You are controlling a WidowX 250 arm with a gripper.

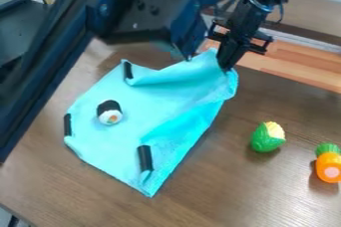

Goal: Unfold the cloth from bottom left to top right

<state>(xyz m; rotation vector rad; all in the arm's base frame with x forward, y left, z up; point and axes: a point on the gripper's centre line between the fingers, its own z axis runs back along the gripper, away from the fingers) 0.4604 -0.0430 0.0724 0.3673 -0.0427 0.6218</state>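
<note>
The gripper (227,64) hangs at the upper right of the cloth, its fingers together on a raised, bunched part of the fabric. The turquoise cloth (126,136) lies on the table with its lower left part flat. Folds run from its middle up to the gripper, and one edge curls over near the top. Black strips mark the cloth at the upper left, left and lower edges. A toy sushi roll (109,112) rests on the cloth's left part.
Right of the cloth on the brown table (220,191) stand a green and yellow toy corn (267,137) and an orange toy carrot (328,164). The robot's forearm spans the upper left. A wooden ledge (293,61) runs behind.
</note>
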